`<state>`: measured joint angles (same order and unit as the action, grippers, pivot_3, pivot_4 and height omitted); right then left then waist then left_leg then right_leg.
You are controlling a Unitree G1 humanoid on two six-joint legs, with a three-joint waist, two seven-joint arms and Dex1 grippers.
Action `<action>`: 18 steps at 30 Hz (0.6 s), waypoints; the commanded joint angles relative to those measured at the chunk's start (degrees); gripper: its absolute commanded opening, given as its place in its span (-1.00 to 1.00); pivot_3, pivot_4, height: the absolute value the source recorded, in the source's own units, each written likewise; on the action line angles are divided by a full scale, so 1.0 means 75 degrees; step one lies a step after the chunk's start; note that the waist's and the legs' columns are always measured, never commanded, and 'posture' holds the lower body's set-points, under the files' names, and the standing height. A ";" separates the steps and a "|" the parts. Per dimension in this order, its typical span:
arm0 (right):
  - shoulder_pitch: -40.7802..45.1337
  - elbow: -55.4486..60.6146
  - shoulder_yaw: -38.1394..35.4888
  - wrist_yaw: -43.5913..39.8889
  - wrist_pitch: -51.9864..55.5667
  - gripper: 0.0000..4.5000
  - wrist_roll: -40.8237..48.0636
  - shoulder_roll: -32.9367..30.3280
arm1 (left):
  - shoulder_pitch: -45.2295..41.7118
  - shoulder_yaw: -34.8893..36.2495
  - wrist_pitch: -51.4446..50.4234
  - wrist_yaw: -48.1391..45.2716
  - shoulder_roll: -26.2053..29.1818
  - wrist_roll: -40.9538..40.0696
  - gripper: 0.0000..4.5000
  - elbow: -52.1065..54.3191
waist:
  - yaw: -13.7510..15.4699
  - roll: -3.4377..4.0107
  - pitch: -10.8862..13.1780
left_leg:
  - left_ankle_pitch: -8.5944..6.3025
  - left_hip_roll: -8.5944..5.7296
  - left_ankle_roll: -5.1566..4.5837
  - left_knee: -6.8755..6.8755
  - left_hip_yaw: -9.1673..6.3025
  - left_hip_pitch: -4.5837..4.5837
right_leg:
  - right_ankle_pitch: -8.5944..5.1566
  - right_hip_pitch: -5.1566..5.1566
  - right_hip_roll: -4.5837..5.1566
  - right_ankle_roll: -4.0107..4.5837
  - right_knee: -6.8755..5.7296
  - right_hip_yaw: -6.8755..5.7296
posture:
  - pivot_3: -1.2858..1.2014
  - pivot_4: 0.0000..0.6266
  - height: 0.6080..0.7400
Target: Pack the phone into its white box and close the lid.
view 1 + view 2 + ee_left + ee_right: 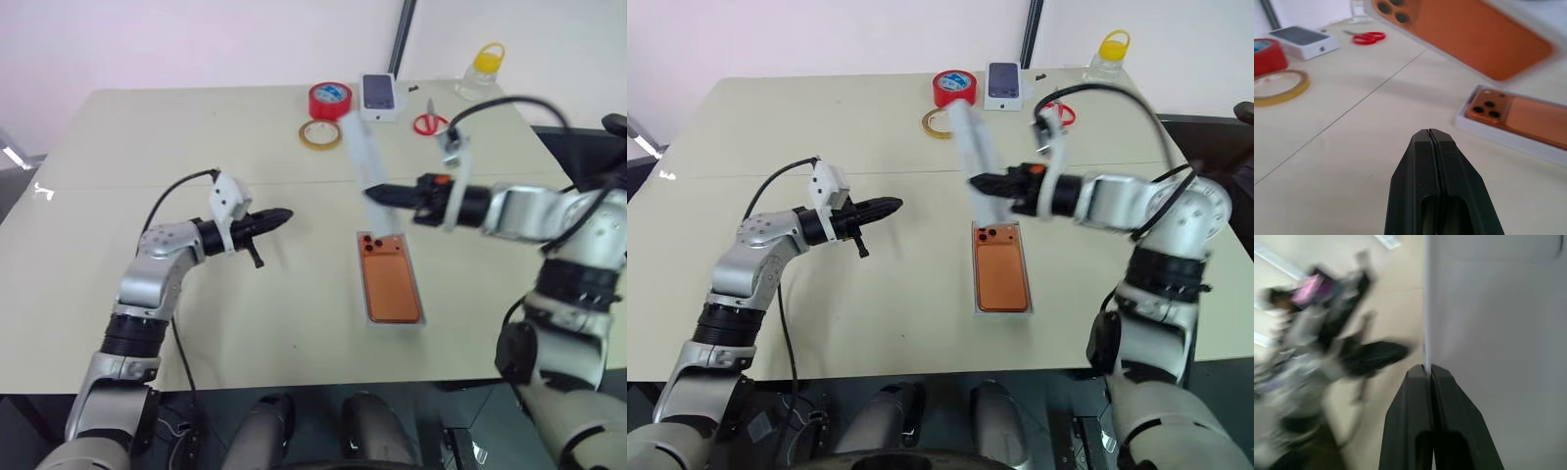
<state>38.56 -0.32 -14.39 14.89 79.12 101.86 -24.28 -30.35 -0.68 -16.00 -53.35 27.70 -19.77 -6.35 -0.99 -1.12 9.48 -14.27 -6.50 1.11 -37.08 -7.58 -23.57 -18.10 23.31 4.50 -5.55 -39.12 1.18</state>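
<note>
The orange phone (390, 284) lies lenses-up in the shallow white box (1488, 132) on the table, a little right of centre. Above and behind it the white lid (361, 157) hangs tilted in the air, and the left wrist view shows an orange phone pictured on its face (1464, 34). My right gripper (375, 192) is shut on the lid's near edge, and in the right wrist view its fingertips (1418, 377) pinch that rim. To the left of the box, my left gripper (284, 215) is shut and empty, pointing toward the box from just above the table.
At the table's far side are a red tape roll (330, 99), a yellow tape ring (320, 134), a small white box picturing a dark phone (379, 96), red scissors (428, 122) and a yellow-capped bottle (480, 70). The table's front edge lies just below the white box.
</note>
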 commanded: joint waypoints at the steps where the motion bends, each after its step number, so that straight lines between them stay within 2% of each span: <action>1: -0.0927 0.1423 0.0536 0.1984 -0.1552 -0.98 0.1486 0.1144 | -0.0180 0.0190 0.0114 -0.0012 0.0103 -0.0069 -1.00 0.0183 | -0.0025 0.0000 0.0000 | -0.0001 -0.0001 -0.0002 -0.0004 0.0002 -0.0002 | 0.0000 0.0002 0.0001 0.0000 0.0001 0.0003 | 0.03 -0.52 1.00; 4: -0.1835 0.2460 0.0899 0.3558 -0.2574 -0.98 0.1486 0.2189 | -0.0060 0.0044 0.0026 -0.0090 0.0124 -0.0068 -1.00 0.0436 | -0.0050 0.0003 0.0000 | -0.0001 -0.0005 -0.0002 -0.0003 0.0003 -0.0001 | 0.0001 0.0012 -0.0002 -0.0001 -0.0013 0.0010 | 0.03 -0.52 1.00; 8: -0.2549 0.3212 0.1133 0.4869 -0.3343 -0.98 0.1486 0.2694 | 0.0174 -0.0386 -0.0082 -0.0295 0.0114 0.0037 -1.00 0.0863 | -0.0052 0.0007 -0.0003 | 0.0000 -0.0005 -0.0001 -0.0002 0.0001 0.0001 | 0.0001 0.0012 -0.0006 -0.0001 -0.0014 0.0011 | 0.03 -0.52 1.00; 11: -0.2640 0.3428 0.1132 0.5104 -0.3518 -0.61 0.1486 0.2534 | 0.0264 -0.0829 -0.0046 -0.0450 0.0041 0.0217 -1.00 0.1063 | -0.0058 0.0011 -0.0005 | 0.0000 -0.0005 0.0000 -0.0001 0.0001 0.0005 | 0.0001 0.0011 -0.0008 -0.0001 -0.0015 0.0012 | 0.03 -0.52 1.00; 14: -0.2521 0.3311 0.1083 0.4660 -0.3220 0.06 0.1486 0.1767 | 0.0267 -0.1211 -0.0043 -0.0548 -0.0074 0.0340 -1.00 0.1116 | -0.0068 0.0016 -0.0006 | 0.0000 -0.0002 -0.0001 0.0006 0.0001 0.0009 | 0.0000 0.0010 -0.0012 -0.0001 -0.0014 0.0012 | 0.03 -0.52 1.00; 16: -0.2061 0.2894 0.0985 0.3739 -0.2525 0.43 0.1486 0.0396 | 0.0218 -0.1452 -0.0019 -0.0621 -0.0197 0.0420 -1.00 0.1089 | -0.0063 0.0021 -0.0003 | -0.0001 -0.0003 -0.0003 0.0002 0.0002 0.0009 | 0.0000 0.0004 -0.0011 -0.0001 -0.0010 0.0011 | 0.03 -0.52 1.00; 18: -0.1553 0.2486 0.1062 0.2906 -0.1873 0.43 0.1486 -0.1084 | 0.0140 -0.1588 -0.0034 -0.0630 -0.0342 0.0437 -1.00 0.1060 | -0.0028 0.0030 0.0002 | -0.0015 -0.0007 -0.0030 -0.0004 0.0010 0.0009 | 0.0000 0.0000 -0.0009 -0.0001 -0.0008 0.0013 | 0.03 -0.52 1.00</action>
<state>23.98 18.65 -5.74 42.19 61.61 111.68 -28.37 -28.00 -12.17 -16.84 -57.59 25.65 -16.67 0.11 -1.20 -0.90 9.50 -14.51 -6.54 0.67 -37.10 -7.49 -23.49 -18.10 23.29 4.43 -5.56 -39.17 1.27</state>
